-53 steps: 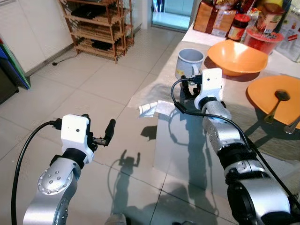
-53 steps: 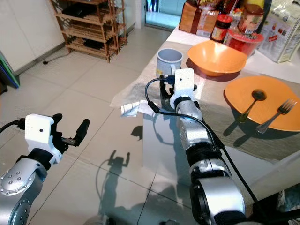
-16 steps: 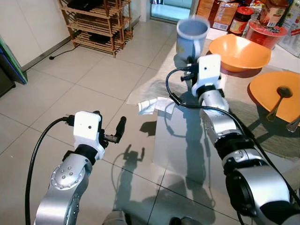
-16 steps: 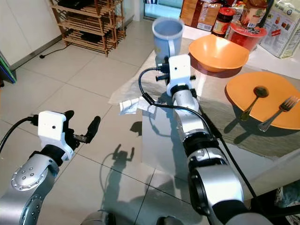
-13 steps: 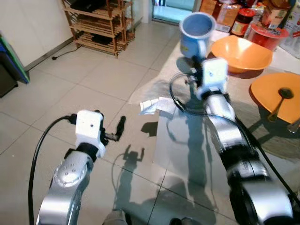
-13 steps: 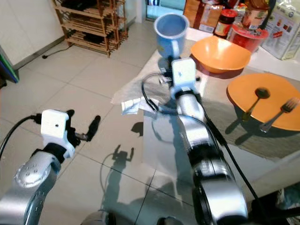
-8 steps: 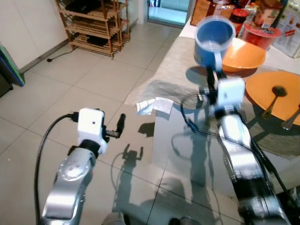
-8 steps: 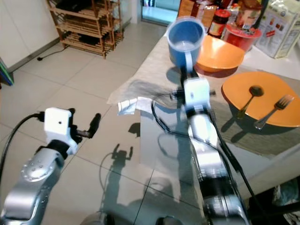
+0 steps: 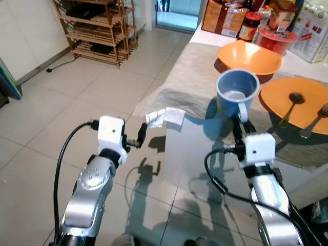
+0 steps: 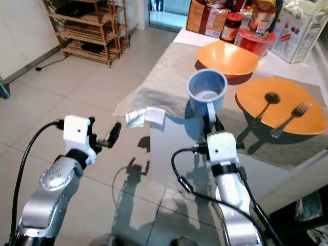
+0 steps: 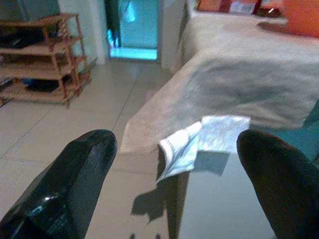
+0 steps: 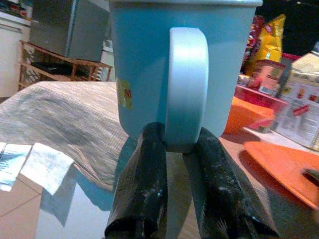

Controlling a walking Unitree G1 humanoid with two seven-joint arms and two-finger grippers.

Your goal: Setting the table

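Across the tabletop (image 10: pixel 169 64) lies a grey woven cloth (image 9: pixel 189 77) whose near corner hangs over the edge, with a white tag (image 9: pixel 165 117) showing there. At the far side stand jars and food packets (image 10: pixel 241 20), partly cut off by the frame, so what they hold cannot be told. Nearer sits an orange bowl (image 10: pixel 227 57), and to its right an orange plate (image 10: pixel 279 110) carrying a spoon (image 10: pixel 264 105) and a fork (image 10: pixel 288 119). Just left of the plate, the blue mug (image 10: pixel 206 92) is held upright by its handle: the right gripper (image 12: pixel 174 149) has its fingers (image 12: pixel 144 174) pinching the lower part of the handle from both sides. Whether the mug's base is touching the cloth or hangs just above it cannot be made out from the head views. The step in hand looks like placing the mug beside the plate; the next move would call for lowering it straight down until it rests flat, then spreading the fingers and backing away along the handle's line so the mug is not tipped. Off the table's corner, the left gripper (image 11: pixel 174 164) moves above the tiled floor (image 9: pixel 77 102) toward the cloth's hanging corner with its fingers spread wide and nothing between them. A wooden rack (image 9: pixel 97 25) stands at the far wall, its shelves too dim to read.
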